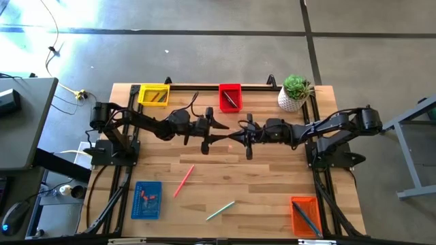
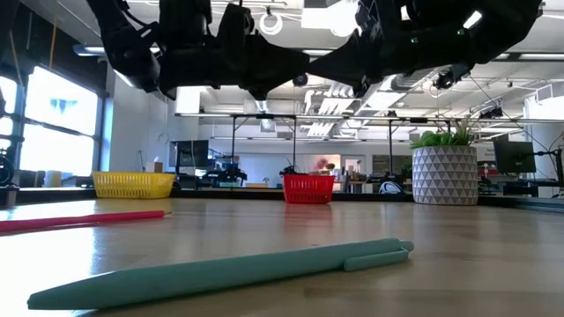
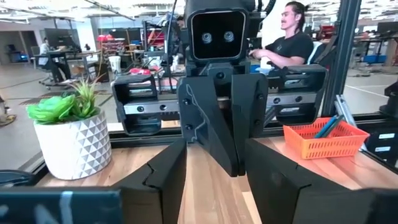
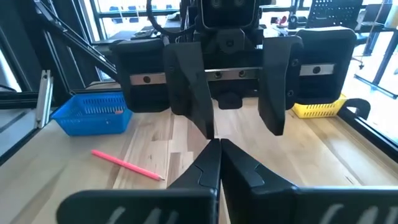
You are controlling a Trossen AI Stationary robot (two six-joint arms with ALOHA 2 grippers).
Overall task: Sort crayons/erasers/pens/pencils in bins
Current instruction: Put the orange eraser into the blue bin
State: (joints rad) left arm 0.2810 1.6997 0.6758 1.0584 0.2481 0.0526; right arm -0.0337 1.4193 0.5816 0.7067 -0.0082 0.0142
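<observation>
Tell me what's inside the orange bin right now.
The orange bin holds at least one thin blue pen-like item lying diagonally. Its mesh walls do not hide the bottom, which can be seen from above.

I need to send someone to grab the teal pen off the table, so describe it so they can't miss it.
Start at the orange bin in the table's front right corner, then look left toward the blue bin. The teal pen lies loose on the bare wood between them. Its only loose neighbour, a pink pencil, is thinner and lies farther back.

Four bins [image 1: 154,94] near the table [image 1: 272,197] edges; two pens, perhaps [image 1: 183,180], lie lower centre
</observation>
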